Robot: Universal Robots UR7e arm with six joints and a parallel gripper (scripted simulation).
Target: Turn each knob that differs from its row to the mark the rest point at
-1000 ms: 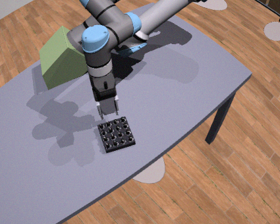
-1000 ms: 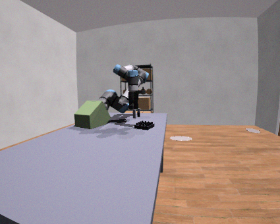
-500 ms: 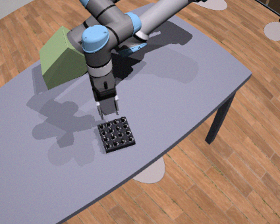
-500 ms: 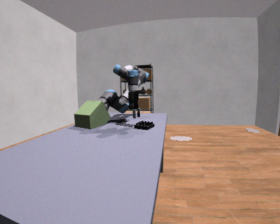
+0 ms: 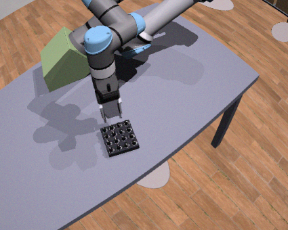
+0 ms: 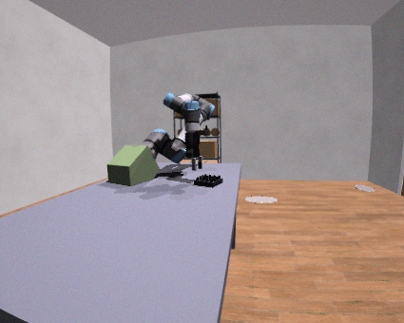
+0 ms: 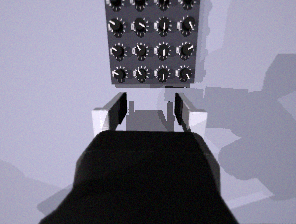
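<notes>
The black knob box (image 5: 119,137) stands on the grey table, with a grid of black knobs bearing white lines. In the wrist view the knob box (image 7: 151,42) fills the upper middle, cut off at the top edge; three rows show in full. My gripper (image 5: 111,116) hangs above the table just beside the box's far edge, pointing down. In the wrist view the gripper (image 7: 149,111) is open and empty, its two fingers wide apart just short of the nearest row of knobs. It also shows small in the exterior view (image 6: 197,163), above and behind the box (image 6: 208,180).
A green block (image 5: 63,62) stands on the table behind the arm, to the left. The table's curved edge (image 5: 194,135) runs to the right of the box. A shelf unit (image 6: 206,138) stands by the far wall.
</notes>
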